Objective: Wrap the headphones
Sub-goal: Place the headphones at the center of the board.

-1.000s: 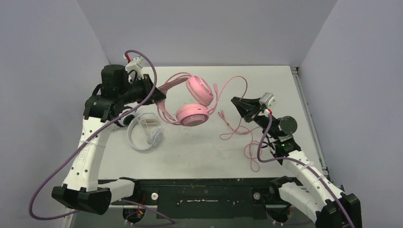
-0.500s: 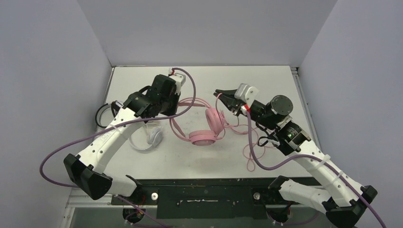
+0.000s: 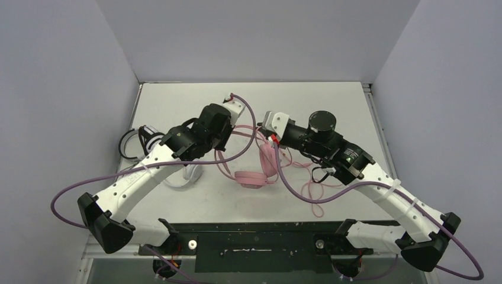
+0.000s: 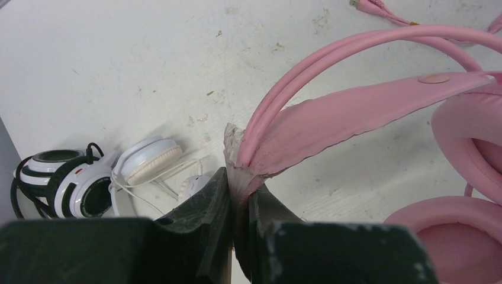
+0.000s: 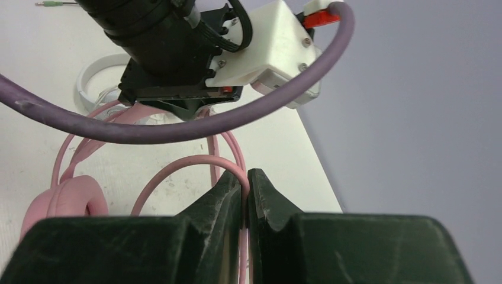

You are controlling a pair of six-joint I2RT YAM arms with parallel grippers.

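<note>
- Both tools clenched: left tool [image 4: 238,184] pinches the middle of the pink headset's [image 4: 355,112] padded headband; right tool [image 5: 245,180] nips a loop of the pink cable [image 5: 195,163]
- Tool fingers are dark, hard and scuffed, tapering to blunt wedges
- Headband strap is soft, matte and flat; its skin is frayed and peeling pale at the pinch; two smooth round pink rods arch beside it
- Ear cups are round, thick-cushioned and slightly glossy; they sit mid-desk between the two arms
- Cannot tell whether the cups rest on the desk [image 3: 331,100] or hang just above it
- Pink cable is thin and smooth, lying in loose curls on the right half of the desk, part of its run hidden under the right arm
- White headset [image 4: 151,160]: smooth plastic with a cream pad, left of the pink one; half covered by the left forearm from above
- Black-and-white headset [image 4: 71,183]: ringed cup, thin black cable bunched around it, near the desk's left edge; lower part cut off by the tool body
- Desk surface is white, matte, specked and scratched
- From above, both tools are partly hidden under their own wrists
- Right wrist view is crossed in its upper half by the left wrist's white housing [image 5: 266,47] and a thick purple hose [image 5: 177,127]
</note>
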